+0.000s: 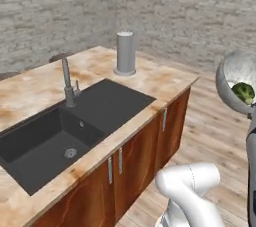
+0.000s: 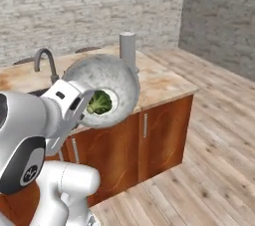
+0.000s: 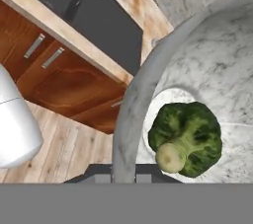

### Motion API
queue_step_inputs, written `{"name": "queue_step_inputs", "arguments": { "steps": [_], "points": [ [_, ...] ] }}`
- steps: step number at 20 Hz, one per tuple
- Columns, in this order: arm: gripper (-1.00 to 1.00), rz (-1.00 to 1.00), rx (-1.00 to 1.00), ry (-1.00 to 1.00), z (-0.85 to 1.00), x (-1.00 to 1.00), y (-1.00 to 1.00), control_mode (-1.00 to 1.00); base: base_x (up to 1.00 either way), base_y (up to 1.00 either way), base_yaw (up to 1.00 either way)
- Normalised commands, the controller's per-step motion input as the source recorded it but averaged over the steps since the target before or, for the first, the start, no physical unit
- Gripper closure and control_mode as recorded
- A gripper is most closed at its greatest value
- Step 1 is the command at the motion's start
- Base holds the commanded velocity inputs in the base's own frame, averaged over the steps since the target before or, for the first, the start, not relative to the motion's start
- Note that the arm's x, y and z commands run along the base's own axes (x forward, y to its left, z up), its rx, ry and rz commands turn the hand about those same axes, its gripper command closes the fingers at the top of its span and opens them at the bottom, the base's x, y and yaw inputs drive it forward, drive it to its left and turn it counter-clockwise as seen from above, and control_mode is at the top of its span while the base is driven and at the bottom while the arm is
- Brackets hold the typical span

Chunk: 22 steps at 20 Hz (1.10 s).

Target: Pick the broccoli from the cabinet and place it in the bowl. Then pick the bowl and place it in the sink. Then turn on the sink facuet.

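Broccoli lies nearest the hand camera, resting inside the bowl just above the jaws. The gripper is closed tight on the bowl's rim, which runs up from between the jaws in a pale arc. The bowl is off the counter and carried tilted in mid-air.

Step in hand, as judged: the broccoli is already in the bowl, the bowl is gripped, and the transfer to the sink is under way. The faucet is not yet touched.

Layout, left to right: in the left base view, the sink sits well to the left of the jaws, the faucet stands behind it, a grey cylinder stands further right on the counter, and the bowl hangs at the far right, clear of the counter edge.

Next move requires: carry the bowl left over the counter edge, level it so the broccoli does not roll out, lower it into the basin, then release.

Appearance: the bowl is deep, round, whitish-grey with mottled stone veining. The broccoli is small, dark green and lumpy, with its pale cut stem facing the jaws.
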Motion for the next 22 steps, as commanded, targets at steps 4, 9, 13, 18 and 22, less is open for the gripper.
{"name": "queue_step_inputs", "arguments": {
  "steps": [4, 9, 13, 18, 22],
  "points": [
    [1.00, 0.00, 0.00, 0.00, 0.00, 0.00, 0.00, 1.00, 0.45, 0.00, 0.67],
    [1.00, 0.00, 0.00, 0.00, 0.00, 0.00, 0.00, 1.00, 0.10, 0.00, 0.63],
    [1.00, 0.00, 0.00, 0.00, 0.00, 0.00, 0.00, 1.00, 0.11, 0.00, 0.58],
    [1.00, 0.00, 0.00, 0.00, 0.00, 0.00, 0.00, 1.00, 0.11, 0.00, 0.52],
    [1.00, 0.00, 0.00, 0.00, 0.00, 0.00, 0.00, 1.00, 0.08, -0.09, 0.48]
  ]
}}
